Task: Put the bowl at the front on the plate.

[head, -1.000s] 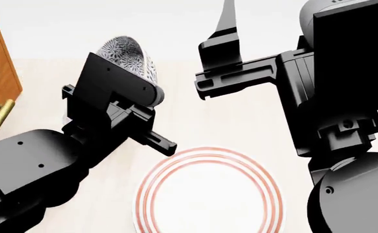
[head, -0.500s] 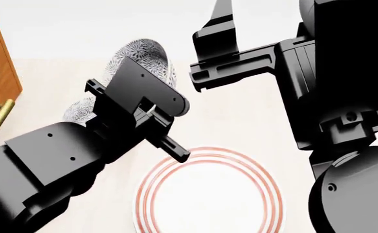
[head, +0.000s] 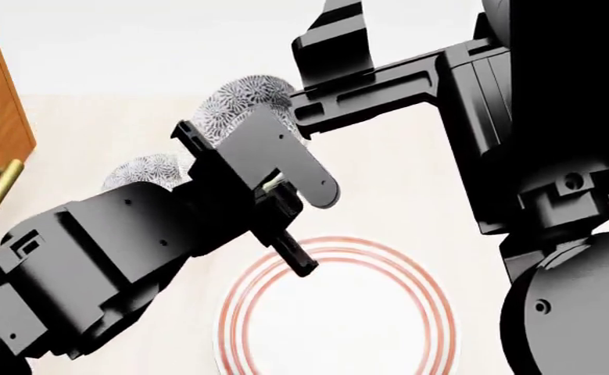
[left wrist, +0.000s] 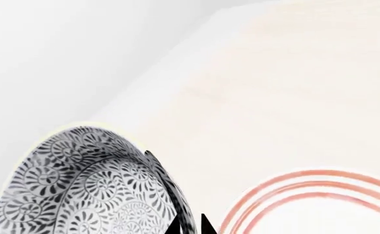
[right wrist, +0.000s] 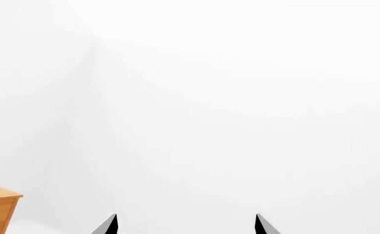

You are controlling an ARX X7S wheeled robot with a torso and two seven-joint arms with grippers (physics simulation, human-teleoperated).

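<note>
L gripper (head: 244, 125) had the bowl (left wrist: 92, 187) pinched by its rim and had swung it right from upper left of the head frame – nearer the plate (head: 335, 312), not over it yet. R gripper (right wrist: 185, 225) spread wide, empty.

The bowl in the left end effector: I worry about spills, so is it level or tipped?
Tipped. In the left wrist view the bowl shows its patterned side and rim edge-on, beside the plate.

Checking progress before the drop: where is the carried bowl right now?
In the head view the bowl is held up in the left gripper, left of centre, beyond the plate and not yet over it.
</note>
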